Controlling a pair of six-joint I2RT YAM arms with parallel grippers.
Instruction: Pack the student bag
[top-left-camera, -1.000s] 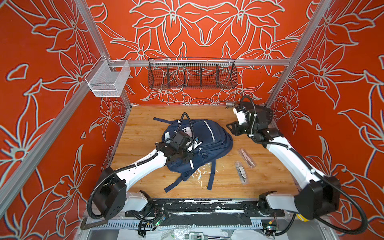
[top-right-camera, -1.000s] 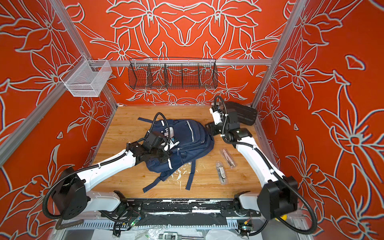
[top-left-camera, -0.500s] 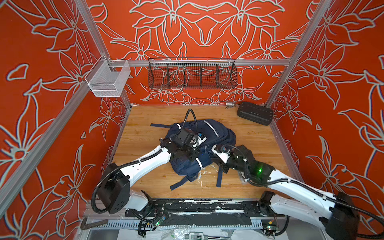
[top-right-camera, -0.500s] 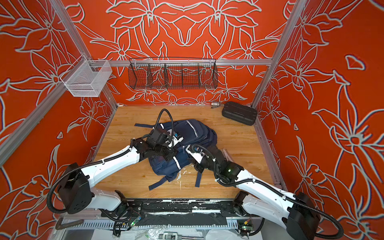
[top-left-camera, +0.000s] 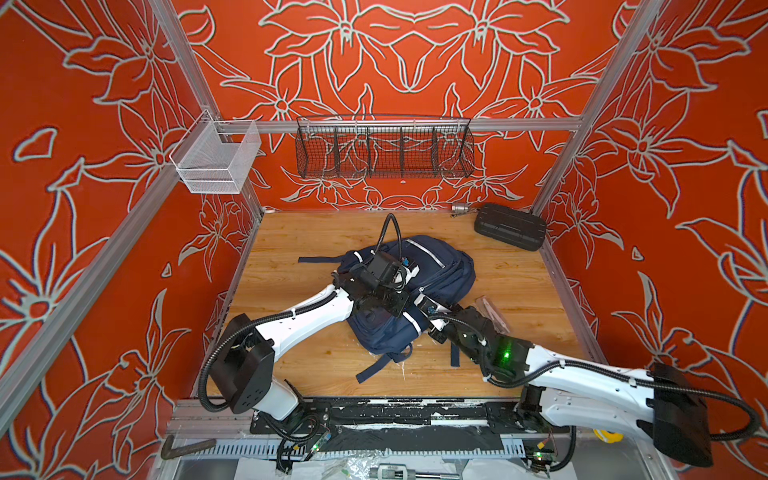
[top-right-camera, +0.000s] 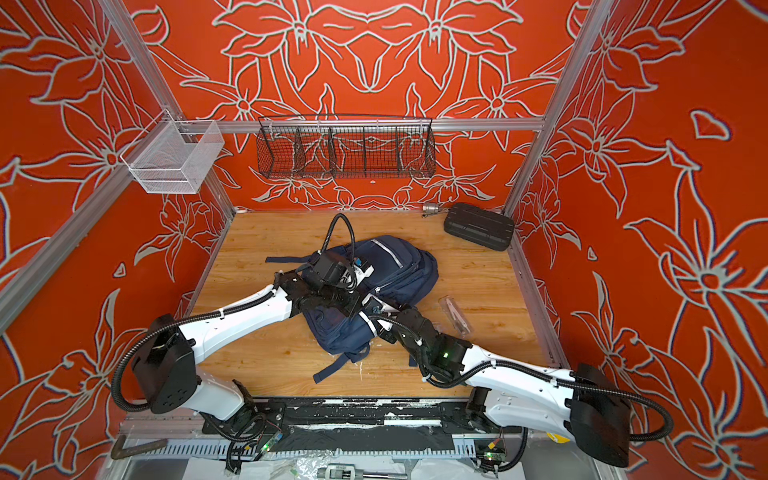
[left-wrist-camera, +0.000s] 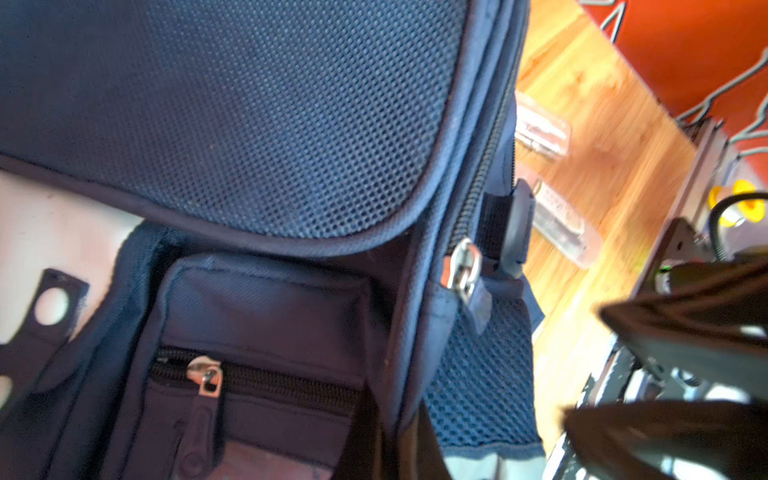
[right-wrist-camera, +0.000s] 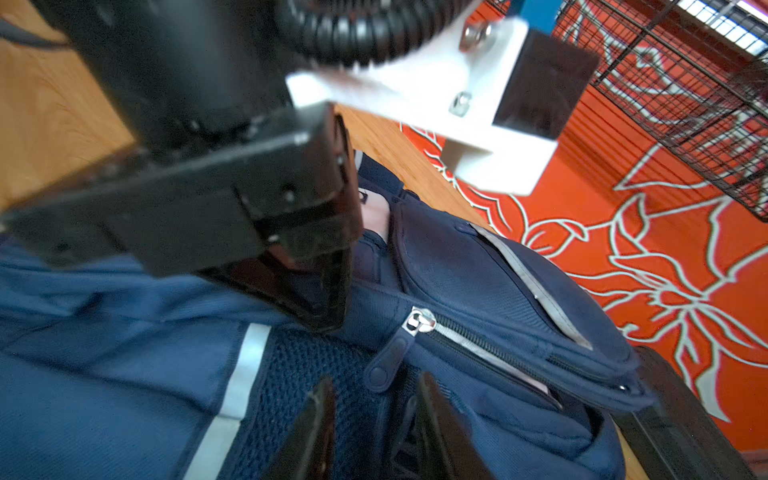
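Item: student bag (top-left-camera: 440, 270), navy, lying mid-counter (top-left-camera: 299, 237), loose straps trailing toward the front edge.
Left gripper (right-wrist-camera: 326, 291): jaws clenched on a fold of the bag's fabric, near its middle.
Right gripper (right-wrist-camera: 374, 384): jaws part-open, over the mesh side pocket (right-wrist-camera: 307, 357), with a zip pull (right-wrist-camera: 388, 361) just ahead of them.
Black ribbed case (top-left-camera: 510, 226): far right corner, well apart from the bag.
Clear packet (top-left-camera: 492, 311): flat on the counter, just beside the bag's right flank.

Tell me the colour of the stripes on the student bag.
Silver-white, reflective stripes on the navy student bag; clearest in the right wrist view.
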